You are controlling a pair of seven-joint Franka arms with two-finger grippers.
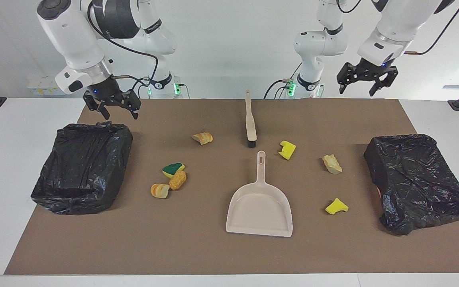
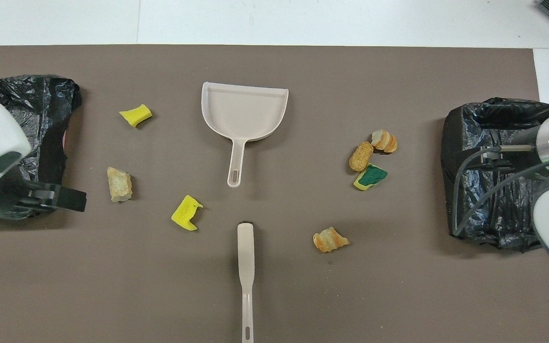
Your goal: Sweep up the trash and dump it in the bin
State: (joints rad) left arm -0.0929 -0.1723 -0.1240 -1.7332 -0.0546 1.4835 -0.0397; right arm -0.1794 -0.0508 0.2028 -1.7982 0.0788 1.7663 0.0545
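Facing view: a brown mat (image 1: 213,255) covers the table, with a black-bagged bin (image 1: 82,167) at the right arm's end and another black-bagged bin (image 1: 418,181) at the left arm's end. Between them, at mid-mat, a beige dustpan (image 1: 259,207) lies flat with its handle toward the robots, and a beige brush (image 1: 250,119) lies just nearer to the robots, bristles toward the dustpan handle but apart from it. The trash (image 1: 172,179) — yellow sponge bits and tan bread-like chunks — is scattered on the mat to both sides of the dustpan, nothing in the pan or the bins. The right gripper (image 1: 112,108) hangs high by the inner side of its bin, fingers spread, empty. The left gripper (image 1: 366,79) is raised by the inner side of its bin — fingers spread, empty, well apart from every scrap.
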